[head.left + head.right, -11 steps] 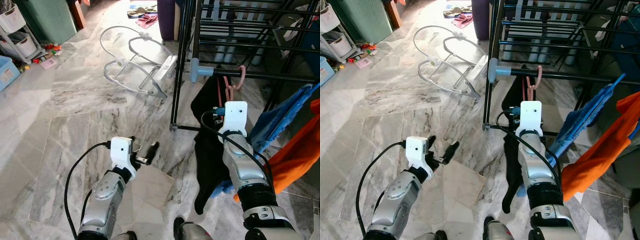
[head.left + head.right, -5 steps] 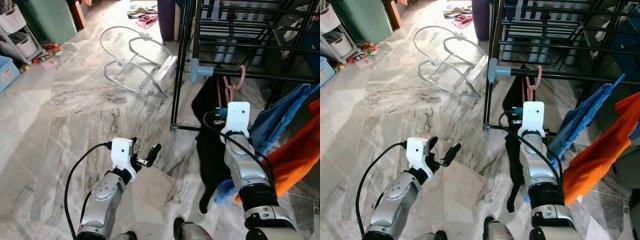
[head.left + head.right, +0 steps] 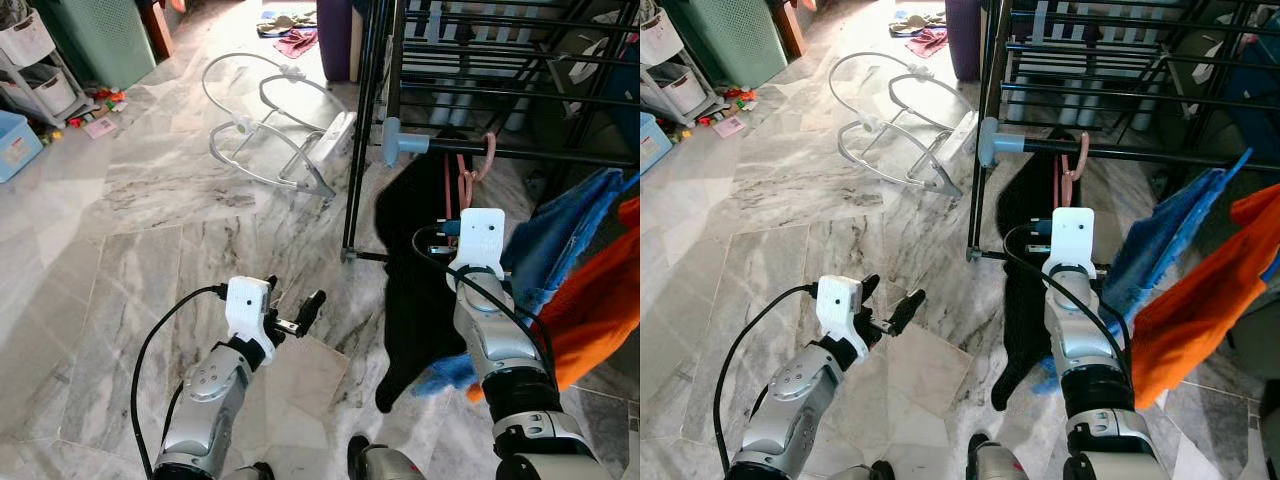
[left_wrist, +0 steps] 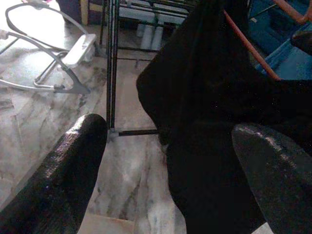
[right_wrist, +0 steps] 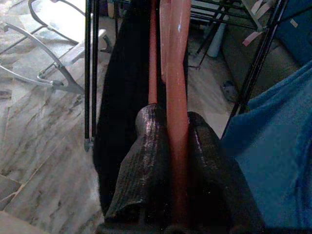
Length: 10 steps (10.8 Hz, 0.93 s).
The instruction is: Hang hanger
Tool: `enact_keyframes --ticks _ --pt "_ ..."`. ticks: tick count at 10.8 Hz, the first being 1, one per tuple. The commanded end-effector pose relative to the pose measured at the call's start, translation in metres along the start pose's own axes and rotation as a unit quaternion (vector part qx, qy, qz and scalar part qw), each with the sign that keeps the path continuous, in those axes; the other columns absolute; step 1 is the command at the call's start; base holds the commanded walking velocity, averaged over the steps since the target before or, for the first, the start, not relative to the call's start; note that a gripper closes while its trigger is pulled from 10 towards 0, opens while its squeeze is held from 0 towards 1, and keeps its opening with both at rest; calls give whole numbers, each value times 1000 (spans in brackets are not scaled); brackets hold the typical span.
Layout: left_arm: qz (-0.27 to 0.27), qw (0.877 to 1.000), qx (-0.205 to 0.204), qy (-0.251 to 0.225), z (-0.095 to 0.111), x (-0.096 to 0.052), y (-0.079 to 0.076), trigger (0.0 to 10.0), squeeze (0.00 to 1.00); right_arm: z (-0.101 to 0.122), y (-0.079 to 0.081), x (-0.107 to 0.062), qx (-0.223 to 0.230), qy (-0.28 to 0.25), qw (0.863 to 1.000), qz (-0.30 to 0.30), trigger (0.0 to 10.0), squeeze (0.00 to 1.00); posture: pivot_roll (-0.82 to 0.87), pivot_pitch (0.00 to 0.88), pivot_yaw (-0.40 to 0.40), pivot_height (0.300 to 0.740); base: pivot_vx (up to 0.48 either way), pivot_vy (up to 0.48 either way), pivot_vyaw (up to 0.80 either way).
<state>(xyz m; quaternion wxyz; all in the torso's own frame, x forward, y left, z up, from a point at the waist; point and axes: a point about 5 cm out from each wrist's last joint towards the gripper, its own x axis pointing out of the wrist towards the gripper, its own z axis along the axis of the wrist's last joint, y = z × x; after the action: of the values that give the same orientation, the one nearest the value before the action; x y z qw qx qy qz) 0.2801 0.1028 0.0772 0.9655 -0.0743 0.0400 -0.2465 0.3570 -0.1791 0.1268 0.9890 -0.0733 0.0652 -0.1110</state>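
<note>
Pink plastic hanger [image 5: 176, 92] is clamped between the two black fingers [image 5: 146, 161] of the right gripper [image 5: 171, 146], right of centre in the head views, with its hook [image 3: 484, 152] seen at the black rail of the drying rack [image 3: 520, 155] in the upper right of the frame. A black garment [image 3: 420, 270] is draped from the hanger and hangs down above the marble floor [image 3: 150, 260]. Just to the right, a blue cloth [image 3: 565, 225] and an orange cloth [image 3: 600, 300] are hung on the rack. The left gripper [image 3: 295, 313] is held low over the floor at lower left of centre, its fingers [image 4: 63, 180] spread apart and holding nothing. A metal bouncer frame [image 3: 270, 125] lies on the floor at upper left of centre
</note>
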Motion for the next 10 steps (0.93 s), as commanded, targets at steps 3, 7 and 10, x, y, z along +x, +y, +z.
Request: enact_keyframes --ticks 3,7,10 --pt "-4 1000 4 18 -7 -3 -1 10000 0 -8 -3 1 3 24 1000 -2 0 0 -171 198 36 740 0 0 0" --pt "-2 1000 8 17 -7 -3 -1 10000 0 7 -5 -6 3 -36 999 11 0 0 -169 196 35 740 0 0 0" --pt "1 1000 12 14 -5 -3 0 10000 0 23 -10 -23 9 -123 992 18 9059 0 -176 195 47 740 0 0 0"
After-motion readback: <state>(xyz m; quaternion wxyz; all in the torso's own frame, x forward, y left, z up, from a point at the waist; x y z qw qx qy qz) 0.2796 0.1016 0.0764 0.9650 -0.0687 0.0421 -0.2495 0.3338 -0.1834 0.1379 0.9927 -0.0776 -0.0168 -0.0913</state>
